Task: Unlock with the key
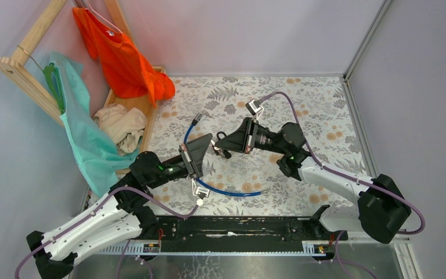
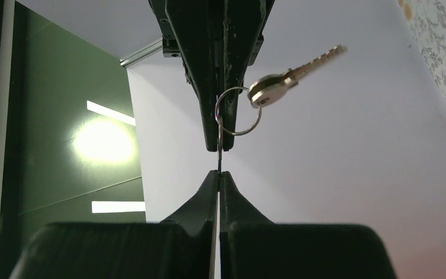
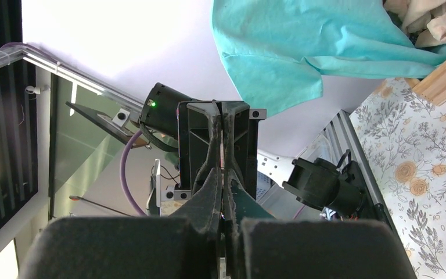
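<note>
Two pincers: left gripper (image 1: 208,140), right gripper (image 1: 218,142); one key ring (image 2: 241,133), two silver keys (image 2: 290,75).
Near their tips, one blue cable (image 1: 226,192); well to their left, three garments, orange (image 1: 125,58), teal (image 1: 84,139), beige (image 1: 122,125), and one wooden rack (image 1: 26,78).

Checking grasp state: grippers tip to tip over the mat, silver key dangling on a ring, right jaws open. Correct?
Not quite: the right gripper is shut, jaws pressed together in the right wrist view. The rest holds: it meets the left gripper tip to tip, silver key dangling on a ring.
</note>
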You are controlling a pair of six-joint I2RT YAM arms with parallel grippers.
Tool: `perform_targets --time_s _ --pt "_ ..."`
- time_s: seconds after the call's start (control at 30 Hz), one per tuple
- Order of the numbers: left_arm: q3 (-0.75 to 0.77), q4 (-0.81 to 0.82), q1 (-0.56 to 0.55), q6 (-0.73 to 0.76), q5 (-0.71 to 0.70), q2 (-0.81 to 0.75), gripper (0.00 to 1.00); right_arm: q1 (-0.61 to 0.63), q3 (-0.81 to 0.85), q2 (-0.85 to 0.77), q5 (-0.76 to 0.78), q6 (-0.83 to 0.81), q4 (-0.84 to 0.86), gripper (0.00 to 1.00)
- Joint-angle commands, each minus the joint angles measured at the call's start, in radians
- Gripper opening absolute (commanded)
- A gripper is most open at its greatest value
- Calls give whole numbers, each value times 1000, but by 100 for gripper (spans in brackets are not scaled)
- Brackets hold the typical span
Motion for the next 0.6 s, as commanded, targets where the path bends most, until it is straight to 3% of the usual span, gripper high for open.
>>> perform_targets --time_s 0.0,0.03,0.1,0.17,0.27,0.3,0.33,0.37,0.47,0.57 --pt "14 70 2 -43 -114 29 1 -15 6 -58 -44 19 77 0" --pt "26 44 2 -69 -134 42 8 -26 6 -67 -50 17 56 0" --pt "49 -6 0 -149 -172 72 45 -61 -1 -86 -64 13 7 0" --pt "88 -86 -4 -256 -209 115 66 -126 -17 -112 -83 7 -62 0" --pt "204 -248 -7 -503 -271 242 79 -218 -42 -153 -119 -16 -196 0" --pt "273 -338 -7 -594 -287 301 81 -250 -51 -173 -126 -40 -254 0" --pt "346 -442 -6 -695 -301 379 91 -286 -59 -197 -128 -71 -329 0" --pt "430 -542 -2 -791 -296 460 93 -321 -58 -222 -120 -122 -439 0" --pt "659 -820 65 -970 -131 684 96 -410 -16 -294 -47 -329 -799 0" --pt "878 -1061 160 -942 113 884 95 -484 32 -351 38 -472 -1055 0"
